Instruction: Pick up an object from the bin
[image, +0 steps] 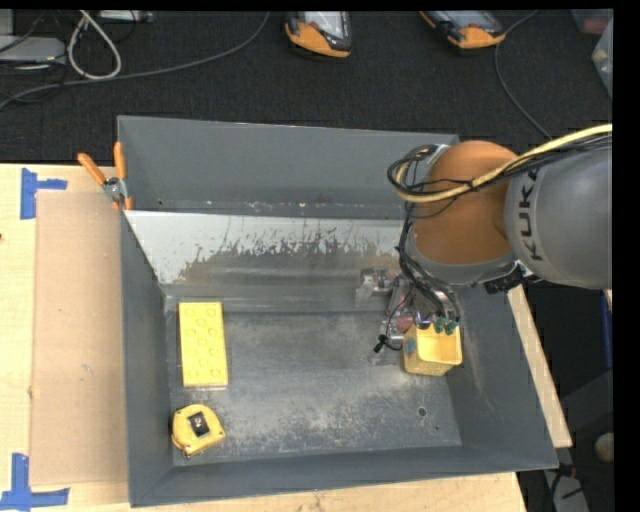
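While the KUKA-lettered arm (560, 215) is hovering, its gripper (425, 325) is meeting a yellow block (436, 353) by the bin's (300, 170) right wall; jaws: can't tell.

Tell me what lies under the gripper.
A small yellow block lies on the floor of the bin, at its right side, just beneath the gripper. The gripper covers the block's upper edge, so whether they touch cannot be told.
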